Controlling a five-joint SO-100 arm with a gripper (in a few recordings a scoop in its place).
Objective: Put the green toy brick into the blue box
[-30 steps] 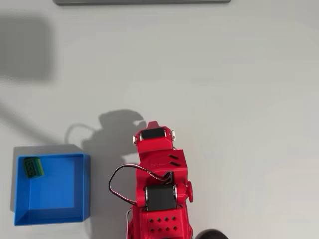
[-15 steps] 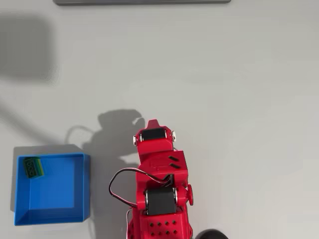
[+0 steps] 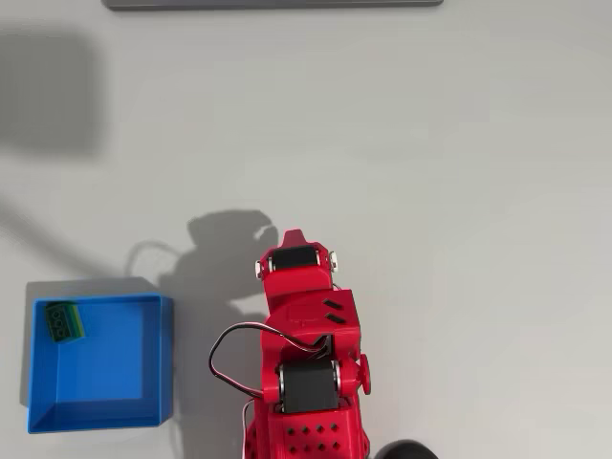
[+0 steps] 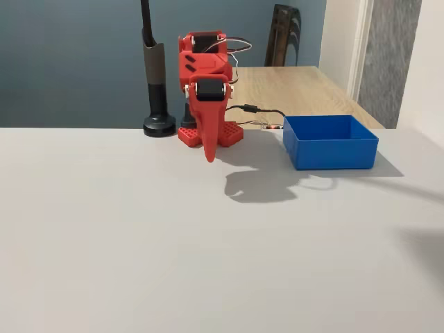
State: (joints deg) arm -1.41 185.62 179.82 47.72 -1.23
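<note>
Overhead view: small lime-green studded plastic brick (image 3: 65, 321) lies inside the bright blue low-walled plastic box (image 3: 158, 359), in its upper-left corner, well left of the folded red arm.

Fixed view: red gripper (image 4: 209, 154) points down, fingers together, holding nothing; box on the right of the picture.

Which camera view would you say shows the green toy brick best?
The overhead view: the green toy brick lies in plain sight in a far corner of the blue box. In the fixed view, the box's wall hides it.
</note>
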